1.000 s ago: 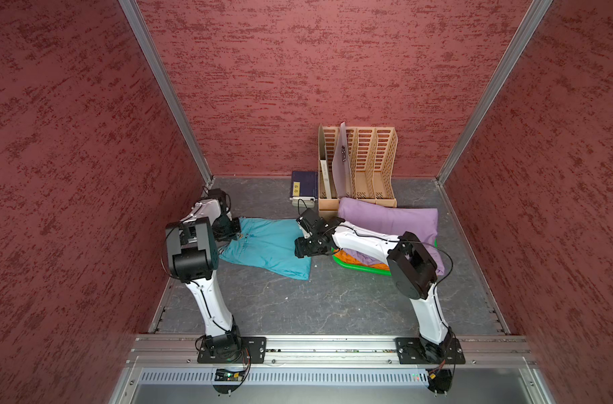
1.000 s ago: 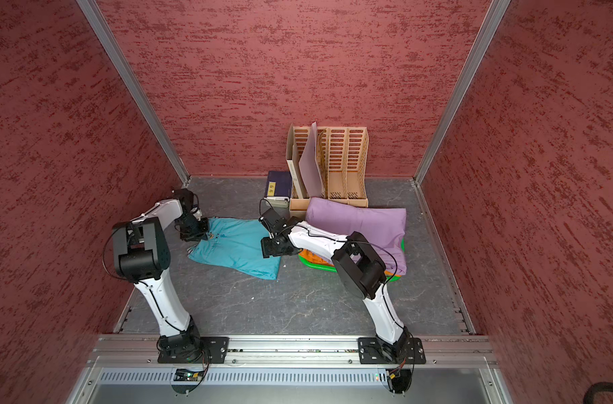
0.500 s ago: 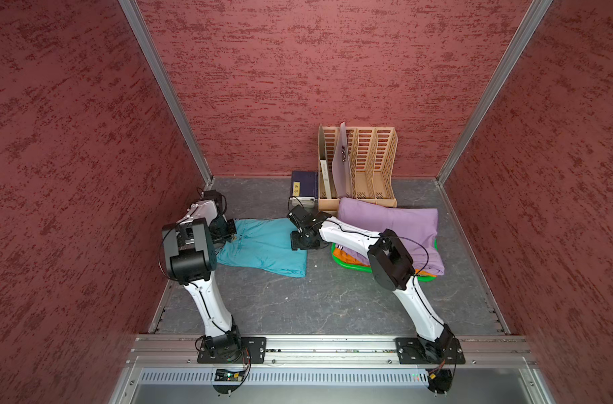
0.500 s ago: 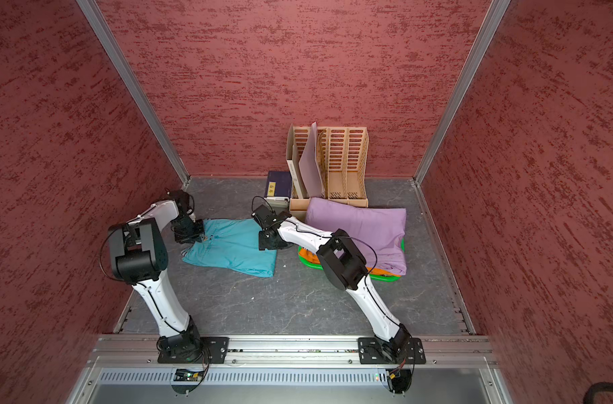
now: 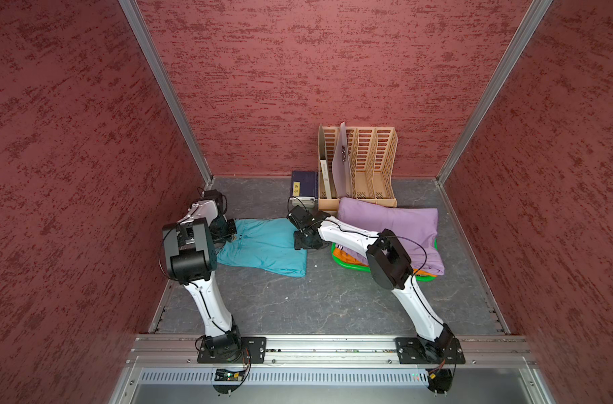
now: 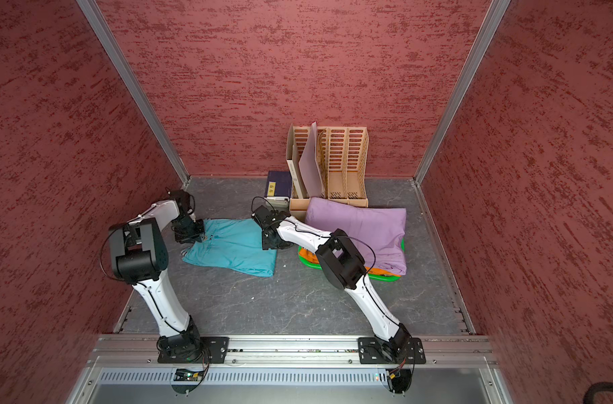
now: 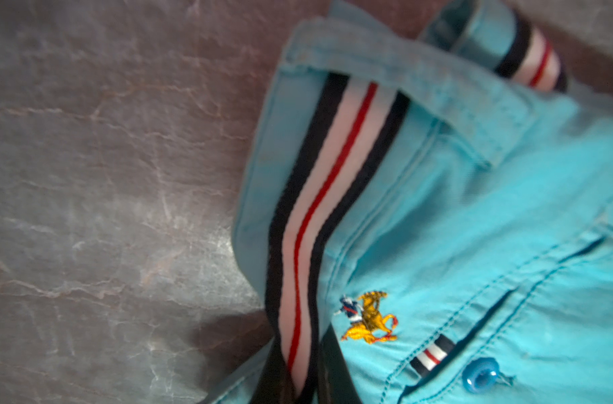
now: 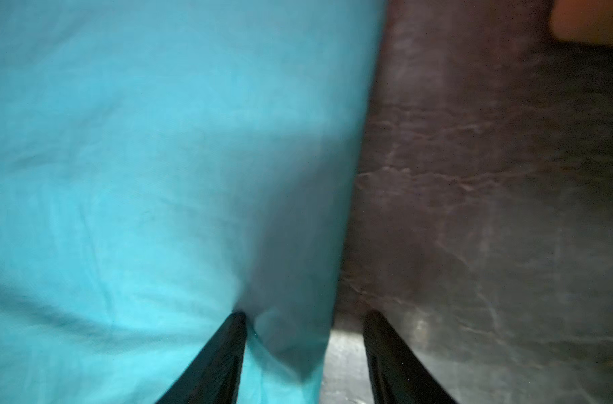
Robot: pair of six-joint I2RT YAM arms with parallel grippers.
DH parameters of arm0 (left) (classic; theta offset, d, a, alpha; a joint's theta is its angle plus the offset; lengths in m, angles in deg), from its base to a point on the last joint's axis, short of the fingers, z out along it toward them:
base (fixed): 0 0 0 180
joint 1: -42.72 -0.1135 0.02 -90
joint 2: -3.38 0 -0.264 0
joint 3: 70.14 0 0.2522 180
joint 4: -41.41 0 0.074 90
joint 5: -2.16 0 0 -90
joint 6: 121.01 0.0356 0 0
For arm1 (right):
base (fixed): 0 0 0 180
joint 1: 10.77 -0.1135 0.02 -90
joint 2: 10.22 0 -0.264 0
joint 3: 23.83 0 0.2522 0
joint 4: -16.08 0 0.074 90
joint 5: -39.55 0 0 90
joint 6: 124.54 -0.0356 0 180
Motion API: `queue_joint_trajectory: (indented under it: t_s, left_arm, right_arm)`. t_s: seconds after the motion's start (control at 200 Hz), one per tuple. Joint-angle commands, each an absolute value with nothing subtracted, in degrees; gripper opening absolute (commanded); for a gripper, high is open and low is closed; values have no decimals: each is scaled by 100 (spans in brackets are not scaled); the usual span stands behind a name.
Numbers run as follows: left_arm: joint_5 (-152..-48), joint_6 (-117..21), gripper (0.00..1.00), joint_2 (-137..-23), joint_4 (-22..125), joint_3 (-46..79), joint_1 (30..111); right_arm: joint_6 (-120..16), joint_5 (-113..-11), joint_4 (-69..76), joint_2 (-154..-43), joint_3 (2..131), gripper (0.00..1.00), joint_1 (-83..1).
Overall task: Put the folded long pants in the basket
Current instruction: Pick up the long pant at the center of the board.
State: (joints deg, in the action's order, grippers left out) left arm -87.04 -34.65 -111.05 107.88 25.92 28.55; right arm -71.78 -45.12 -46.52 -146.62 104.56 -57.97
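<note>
Trousers in teal lay flat on the grey tabletop, left of the green basket and outside it. The left gripper was clamped tight on their striped waistband at the left end. The right gripper stood with jaws parted astride the cloth's right edge, holding nothing. Lilac trousers topped orange trousers in the basket, before the far file organiser.
</note>
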Motion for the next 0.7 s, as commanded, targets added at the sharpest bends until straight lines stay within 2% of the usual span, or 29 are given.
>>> queue_joint_trajectory:
  t_s: [0.0,0.12,0.23,0.386,0.606,0.696]
  left_arm:
    - [-8467,-3491,0,-11237,10893,2462,2909]
    - [-8468,-3497,0,-11243,10882,2472,2902]
    - [-8453,-3504,0,-11237,10878,2465,2910]
    - [-8408,-3507,0,-11246,10870,2463,2926]
    - [-8251,-3660,0,-10927,10861,2441,2915]
    - [-8432,-3784,0,-10626,10889,2417,2925]
  right_arm:
    - [-6971,-3743,-5103,-14670,10596,60,-5752]
    - [-6848,-4659,-4643,-14801,10485,59,-5745]
    - [-6898,-5477,-4581,-15166,10741,53,-5774]
    - [-6953,-5872,-4471,-15404,10881,35,-5814]
    - [-6547,-5555,-4420,-14908,10891,0,-5814]
    - [-6331,-5414,-4399,-14443,10841,0,-5821]
